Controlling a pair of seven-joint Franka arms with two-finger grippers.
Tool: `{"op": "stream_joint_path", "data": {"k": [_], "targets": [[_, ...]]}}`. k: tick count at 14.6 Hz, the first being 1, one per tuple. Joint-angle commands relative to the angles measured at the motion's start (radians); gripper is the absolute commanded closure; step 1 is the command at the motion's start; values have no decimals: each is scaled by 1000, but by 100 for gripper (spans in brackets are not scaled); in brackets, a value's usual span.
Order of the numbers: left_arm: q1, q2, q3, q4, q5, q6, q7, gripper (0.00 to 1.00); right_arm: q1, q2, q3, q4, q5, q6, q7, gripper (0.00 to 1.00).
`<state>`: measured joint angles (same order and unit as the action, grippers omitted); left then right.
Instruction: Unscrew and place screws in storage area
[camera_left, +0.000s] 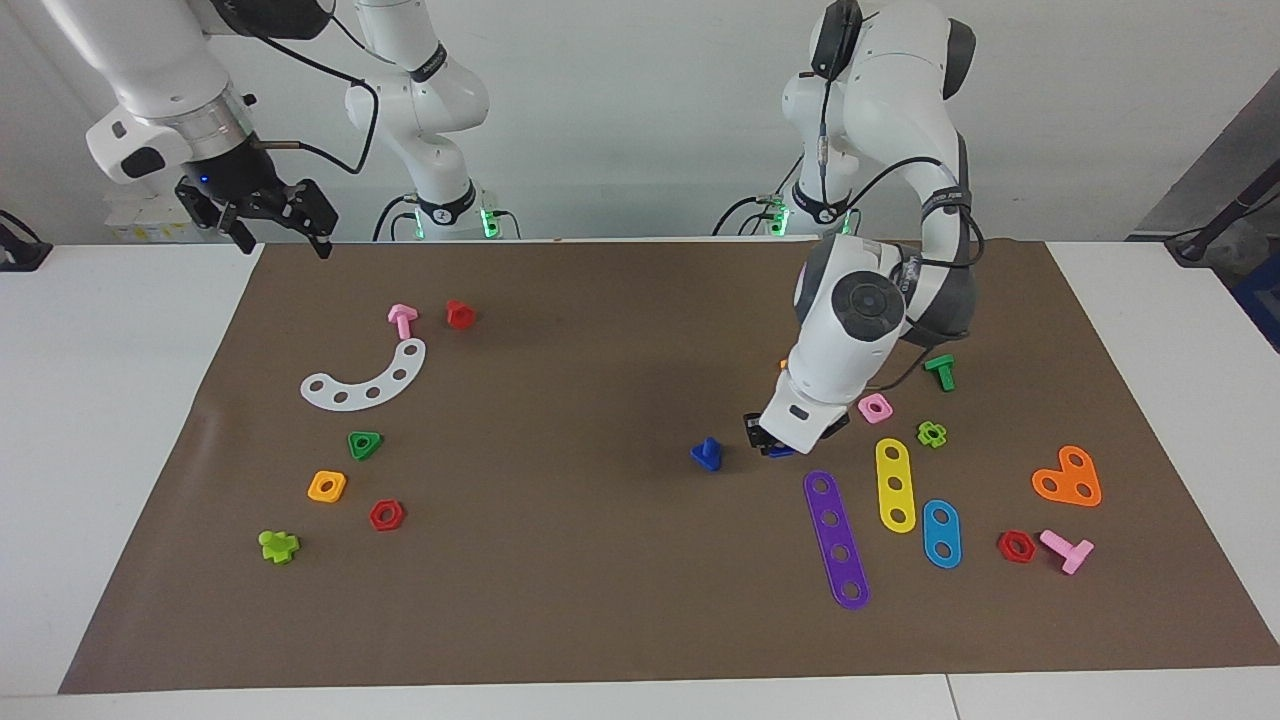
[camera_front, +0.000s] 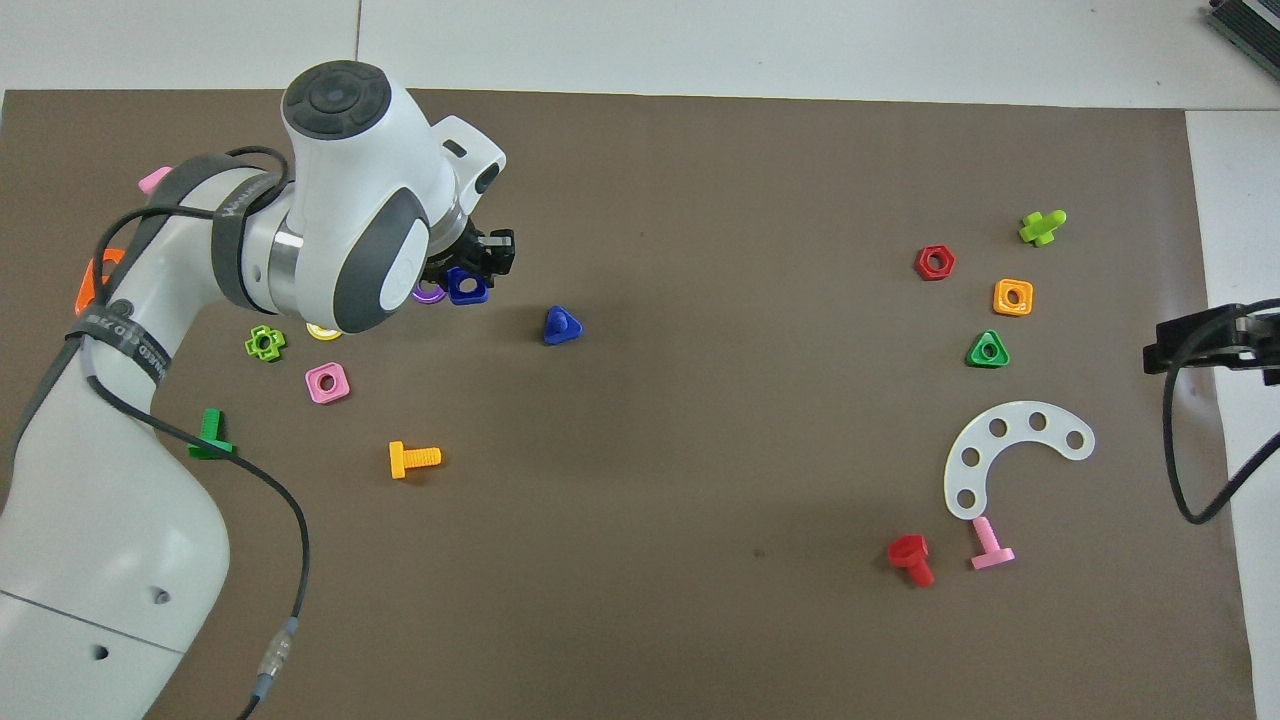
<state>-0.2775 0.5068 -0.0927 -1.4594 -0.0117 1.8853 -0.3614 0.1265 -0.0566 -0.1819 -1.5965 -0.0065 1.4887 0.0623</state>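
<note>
The dark-blue bolt (camera_left: 707, 454) with the triangular head stands on its head on the brown mat (camera_left: 600, 600), near the middle; it also shows in the overhead view (camera_front: 562, 326). The blue square nut (camera_left: 781, 452) is apart from it, right at the tip of my left gripper (camera_left: 768, 440), which is raised a little over the mat. In the overhead view the nut (camera_front: 467, 287) shows flat, with its hole up, against the left gripper (camera_front: 482, 268). It is held. My right gripper (camera_left: 270, 218) waits open and empty, up over the mat's edge at the right arm's end.
Purple (camera_left: 837, 540), yellow (camera_left: 895, 485) and blue (camera_left: 941, 533) strips, a pink square nut (camera_left: 875, 407) and an orange heart plate (camera_left: 1068, 477) lie around the left gripper. A white curved strip (camera_left: 365, 380), a green triangular nut (camera_left: 364, 444) and other nuts lie toward the right arm's end.
</note>
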Motion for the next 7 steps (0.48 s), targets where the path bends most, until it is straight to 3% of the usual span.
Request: {"op": "stream_joint_path", "data": {"k": [1,4,7], "targets": [[66,-122,-5,-203,-46,9,164,100,-1,-17,1,-14,-6,-4,-4,0],[75,-162,-4,-317,-54,72,208,100,-1,-17,2,-14,-7,-4,-4,0],[70,-192,-4,-444,-54,228,209,100,-1,-17,2,-14,-7,-4,-4,0]]}}
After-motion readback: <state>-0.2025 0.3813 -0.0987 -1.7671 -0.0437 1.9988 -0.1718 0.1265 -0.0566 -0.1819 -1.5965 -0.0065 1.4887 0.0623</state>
